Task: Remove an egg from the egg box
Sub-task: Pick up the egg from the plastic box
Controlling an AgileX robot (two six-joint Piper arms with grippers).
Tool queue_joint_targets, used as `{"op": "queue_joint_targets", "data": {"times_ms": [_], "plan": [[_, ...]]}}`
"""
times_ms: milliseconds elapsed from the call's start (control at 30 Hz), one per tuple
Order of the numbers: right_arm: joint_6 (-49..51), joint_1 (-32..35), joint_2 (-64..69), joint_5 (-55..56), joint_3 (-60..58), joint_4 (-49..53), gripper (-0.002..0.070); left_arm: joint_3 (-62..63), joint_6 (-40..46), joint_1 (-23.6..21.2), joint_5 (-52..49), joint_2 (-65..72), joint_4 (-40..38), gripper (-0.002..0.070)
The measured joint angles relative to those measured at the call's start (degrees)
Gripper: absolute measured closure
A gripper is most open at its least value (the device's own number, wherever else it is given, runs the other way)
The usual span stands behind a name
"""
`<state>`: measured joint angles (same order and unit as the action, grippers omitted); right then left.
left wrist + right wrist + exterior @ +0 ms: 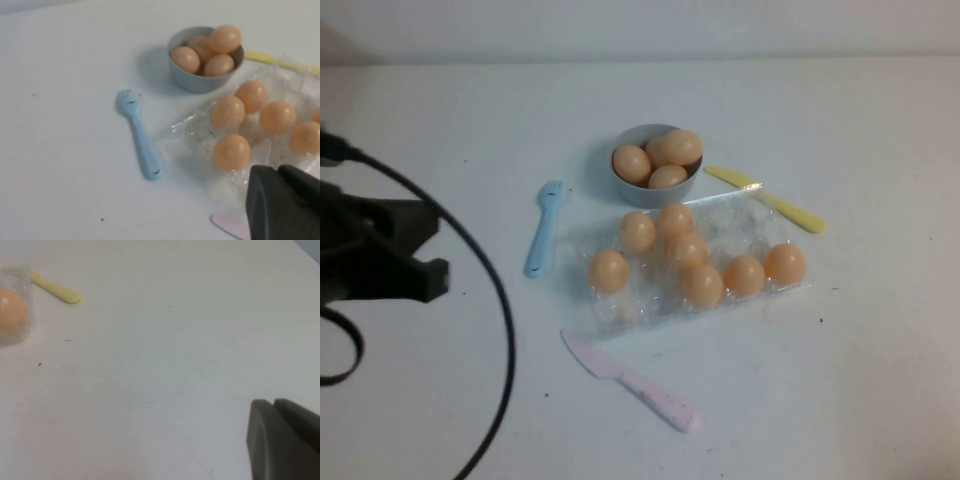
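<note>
Eggs: four already in the grey bowl (pixel 655 175), seven left in the egg box (pixel 620 305) mid-bench. My left claw (pixel 415 255) hangs near the left edge, right claw (pixel 285 440) off right; can't tell their grip.

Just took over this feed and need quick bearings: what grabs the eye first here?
The peach-orange eggs: seven sit in the clear egg box at the table's middle, and four more are heaped in the grey bowl just beyond it. A blue fork, pink knife and yellow knife ring the box. The left gripper hangs at the table's left; the right gripper shows only in its wrist view.
</note>
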<state>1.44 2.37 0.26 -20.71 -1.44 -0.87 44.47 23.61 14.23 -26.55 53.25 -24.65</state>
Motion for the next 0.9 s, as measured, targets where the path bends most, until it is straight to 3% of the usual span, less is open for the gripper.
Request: {"op": "queue_joint_targets", "data": {"times_ms": [167, 500, 733, 833, 900], "plan": [[0.00, 0.00, 0.00, 0.00, 0.00, 0.00, 0.0693, 6.39, -0.97, 7.66, -1.01, 9.97, 6.15, 0.0680], [0.00, 0.00, 0.00, 0.00, 0.00, 0.00, 0.0693, 24.32, -4.99, 12.19, -15.59, 29.35, 17.04, 0.0680], [0.00, 0.00, 0.00, 0.00, 0.00, 0.00, 0.0693, 34.79, -1.79, 13.96, -27.97, 40.30, 20.13, 0.0672], [0.00, 0.00, 0.00, 0.00, 0.00, 0.00, 0.0692, 38.97, -0.79, 14.26, -31.95, 44.34, 20.67, 0.0606], [0.00, 0.00, 0.00, 0.00, 0.00, 0.00, 0.0692, 41.01, -0.51, 14.48, -33.87, 47.06, 21.44, 0.0513]]}}
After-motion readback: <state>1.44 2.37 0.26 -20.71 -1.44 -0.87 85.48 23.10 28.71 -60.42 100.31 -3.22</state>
